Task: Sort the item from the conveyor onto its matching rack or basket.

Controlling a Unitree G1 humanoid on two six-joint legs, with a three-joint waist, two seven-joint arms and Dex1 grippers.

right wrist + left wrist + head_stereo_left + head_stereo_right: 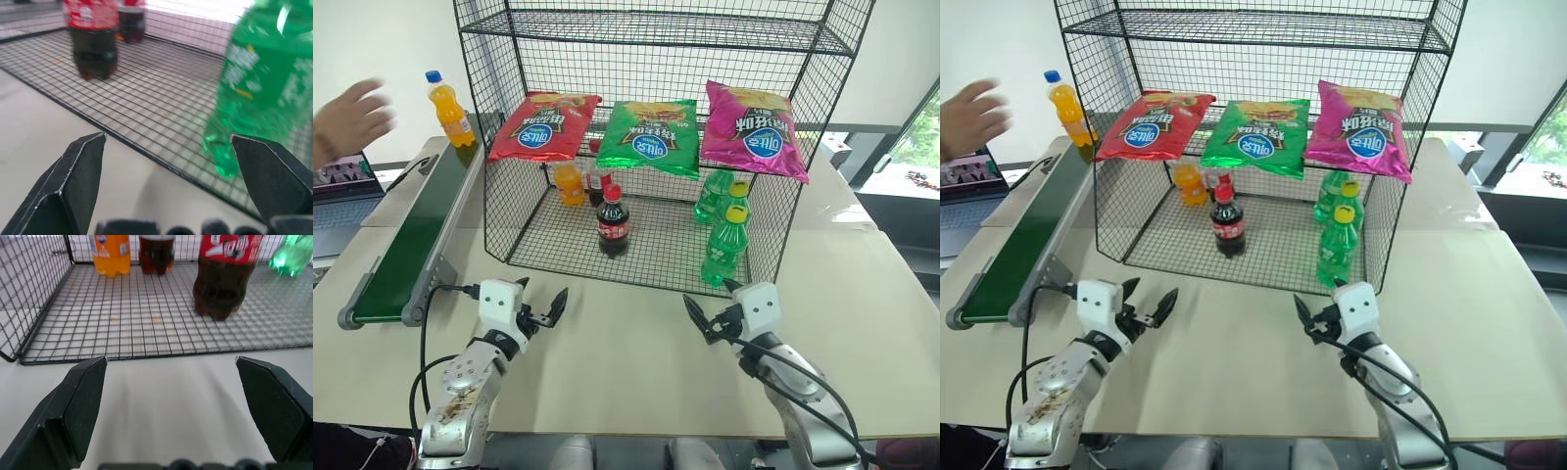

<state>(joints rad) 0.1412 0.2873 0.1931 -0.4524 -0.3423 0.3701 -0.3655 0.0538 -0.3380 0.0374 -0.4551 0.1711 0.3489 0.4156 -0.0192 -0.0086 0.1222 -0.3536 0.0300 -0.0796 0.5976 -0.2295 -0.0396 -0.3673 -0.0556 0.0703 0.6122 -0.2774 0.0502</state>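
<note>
Soda bottle [449, 109] on conveyor [409, 245], hand [350, 117] beside (raised)

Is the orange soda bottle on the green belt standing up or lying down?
Standing up. The orange soda bottle sits at the far end of the green belt, with its blue cap on top.

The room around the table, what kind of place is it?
Probably a lab or office set up as a mock shop: a small conveyor and a wire rack of chip bags and soda bottles share a plain table, with a laptop beside.
</note>
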